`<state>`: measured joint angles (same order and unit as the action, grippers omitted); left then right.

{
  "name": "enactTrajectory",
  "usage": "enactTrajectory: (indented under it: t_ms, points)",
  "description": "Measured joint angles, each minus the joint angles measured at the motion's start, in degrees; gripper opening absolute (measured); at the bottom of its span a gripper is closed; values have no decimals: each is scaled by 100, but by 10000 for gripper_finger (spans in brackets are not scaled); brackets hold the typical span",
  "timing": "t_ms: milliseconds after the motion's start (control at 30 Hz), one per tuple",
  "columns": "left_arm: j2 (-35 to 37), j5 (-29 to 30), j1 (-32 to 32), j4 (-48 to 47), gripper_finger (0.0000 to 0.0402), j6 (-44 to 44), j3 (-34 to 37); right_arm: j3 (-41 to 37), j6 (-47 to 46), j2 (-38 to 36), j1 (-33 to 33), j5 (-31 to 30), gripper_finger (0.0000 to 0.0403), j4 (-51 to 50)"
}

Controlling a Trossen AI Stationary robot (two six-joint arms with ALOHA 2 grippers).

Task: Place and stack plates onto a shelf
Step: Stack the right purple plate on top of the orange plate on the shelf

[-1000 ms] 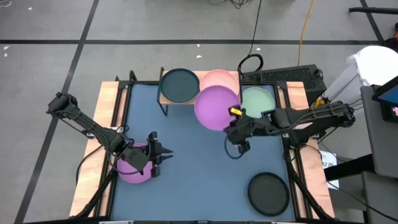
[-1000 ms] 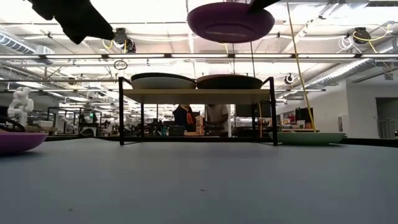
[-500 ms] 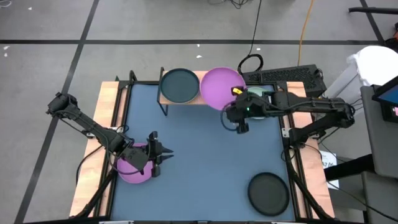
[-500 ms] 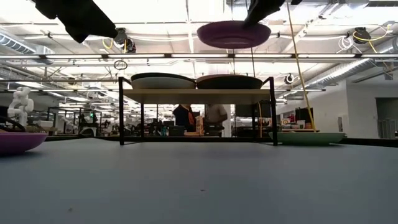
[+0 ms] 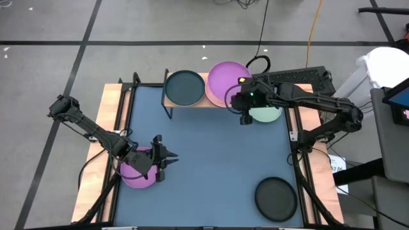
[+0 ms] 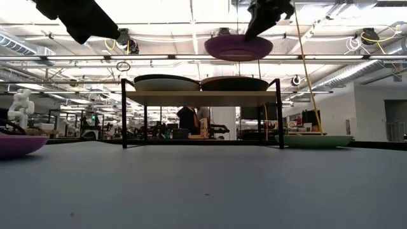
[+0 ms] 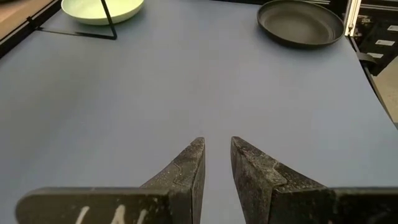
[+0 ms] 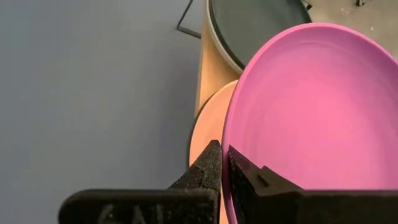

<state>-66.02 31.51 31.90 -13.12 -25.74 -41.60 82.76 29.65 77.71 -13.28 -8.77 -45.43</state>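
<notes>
My right gripper is shut on a purple plate and holds it over the right half of the light-wood shelf. A pink plate rests on the shelf right below it, with a dark plate on the shelf's left half. In the low view the purple plate hangs clear above both. My left gripper is narrowly open and touches nothing; it hovers by the second purple plate at the table's left. A mint green plate and a further dark plate are in view. My right gripper pinches the purple plate's rim on the plate's near-right side, one finger over the inner face and one under it. The fingers come from the table's right and near side, slanting down. The plate is lifted clear and roughly level above the pink plate.
A mint green plate lies on the table right of the shelf, partly under my right arm. A dark plate sits near the table's near right corner. The blue-grey middle of the table is bare. People stand in the room beyond the shelf.
My right gripper has carried the purple plate toward the table's far edge, from in front of the shelf to over its right half, covering the pink plate from above. The plate has stayed roughly level. My left arm has kept still.
</notes>
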Motion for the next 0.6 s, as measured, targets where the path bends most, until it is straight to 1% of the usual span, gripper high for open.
enactTrajectory:
  t_ms: [267,433,600]
  points:
    - [0,-1,0,-27,82,-42,0,-324,3,40,-205,8,0,381]
    - [0,-2,9,-27,82,-44,0,-624,-1,42,-248,8,0,570]
    - [0,-2,9,-27,82,-22,0,-881,-1,42,-249,10,0,964]
